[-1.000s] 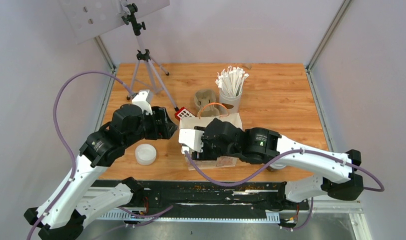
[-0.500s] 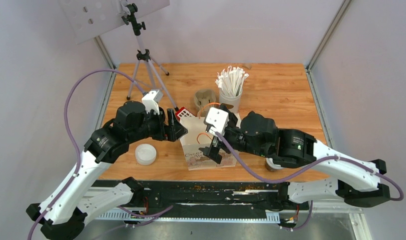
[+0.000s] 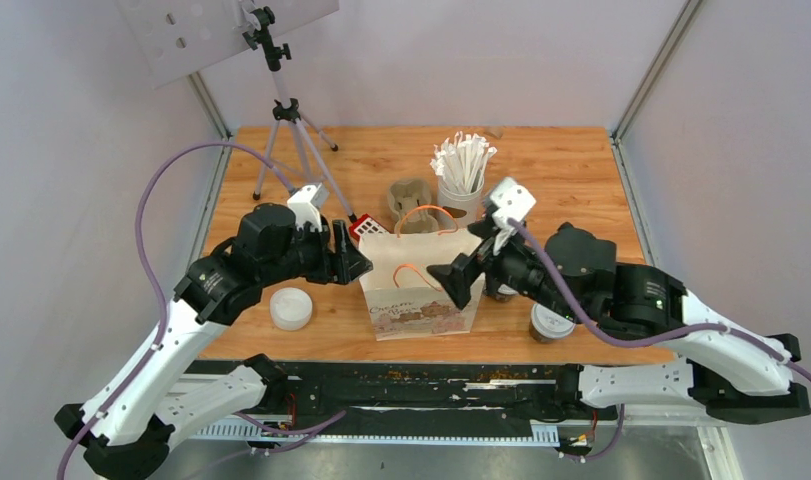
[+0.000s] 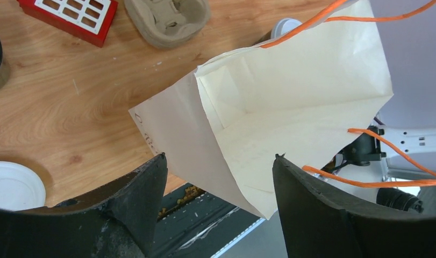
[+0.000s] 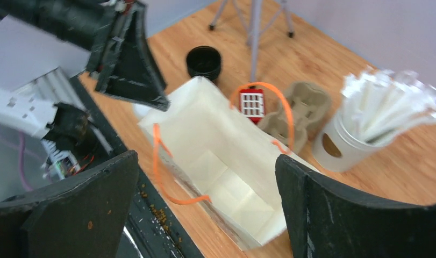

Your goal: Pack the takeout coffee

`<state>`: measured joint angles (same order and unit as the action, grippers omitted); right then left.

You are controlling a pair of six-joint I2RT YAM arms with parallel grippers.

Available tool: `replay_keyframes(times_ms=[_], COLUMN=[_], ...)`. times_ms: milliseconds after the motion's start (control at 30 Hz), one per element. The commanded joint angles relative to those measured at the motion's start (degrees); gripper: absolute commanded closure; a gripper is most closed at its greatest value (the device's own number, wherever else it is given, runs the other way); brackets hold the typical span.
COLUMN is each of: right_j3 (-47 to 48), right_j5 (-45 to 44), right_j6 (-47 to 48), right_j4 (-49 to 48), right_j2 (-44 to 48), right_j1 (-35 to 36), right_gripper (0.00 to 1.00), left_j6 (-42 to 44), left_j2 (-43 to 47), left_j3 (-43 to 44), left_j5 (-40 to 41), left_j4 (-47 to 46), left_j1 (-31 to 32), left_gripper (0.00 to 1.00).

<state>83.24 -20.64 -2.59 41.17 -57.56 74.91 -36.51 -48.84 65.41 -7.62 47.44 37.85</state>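
A cream paper bag point(image 3: 421, 290) with orange handles stands open at the table's front middle. One dark brown takeout coffee cup point(image 3: 551, 322) with a white lid sits right of the bag, under my right arm. A second brown cup point(image 3: 501, 293) is mostly hidden behind the right wrist. My left gripper point(image 3: 353, 262) is open, and its fingers straddle the bag's left corner point(image 4: 242, 177) without pinching it point(image 4: 220, 157). My right gripper point(image 3: 453, 278) hangs open over the bag's right side, with the empty bag interior point(image 5: 231, 177) below it point(image 5: 207, 156).
A white cup of paper-wrapped sticks point(image 3: 463, 195) and a beige pulp tray point(image 3: 409, 200) stand behind the bag. A red grid block point(image 3: 367, 228) lies by the tray. A white round lid point(image 3: 291, 307) sits front left, a black round cap point(image 5: 204, 62) beyond it. A tripod point(image 3: 286, 120) stands back left.
My right gripper has opened wide, lifted out of the bag and drawn back to the right. The bag now stands more upright and open. My left gripper's jaws have narrowed slightly at the bag's corner.
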Motion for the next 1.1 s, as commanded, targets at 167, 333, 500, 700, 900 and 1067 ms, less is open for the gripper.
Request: replay_keyframes(times_ms=[167, 333, 500, 700, 900, 1067], right_j3=[3.13, 0.85, -3.36, -6.44, -8.60, -9.29], right_j5=[-22.34, -16.08, -8.21, -4.29, 5.17, 12.32], right_j6=[-12.14, -15.24, -15.84, -14.70, -13.03, -12.87], right_j4=[14.62, 18.38, 17.19, 14.26, 8.06, 2.55], right_j2=[-0.28, 0.13, 1.42, 1.87, -2.36, -5.43], right_j1=[-4.60, -17.67, -26.57, -28.01, -33.96, -35.98], right_gripper=[0.02, 0.05, 0.09, 0.09, 0.11, 0.14], left_j6=[7.73, 11.97, 13.83, 14.27, 13.99, 14.50], left_j2=[-2.61, -3.06, -3.26, -4.86, -2.69, -3.03], left_j3=[1.57, 3.44, 4.46, 5.99, 5.10, 7.66], left_j5=[-0.58, 0.90, -0.23, 1.40, 6.51, 11.53], left_j4=[0.95, 4.03, 4.00, 6.42, 7.41, 12.82], left_j1=[-0.21, -0.23, -0.23, -0.18, -0.22, -0.18], left_gripper=[0.42, 0.60, 0.88, 0.83, 0.92, 0.96])
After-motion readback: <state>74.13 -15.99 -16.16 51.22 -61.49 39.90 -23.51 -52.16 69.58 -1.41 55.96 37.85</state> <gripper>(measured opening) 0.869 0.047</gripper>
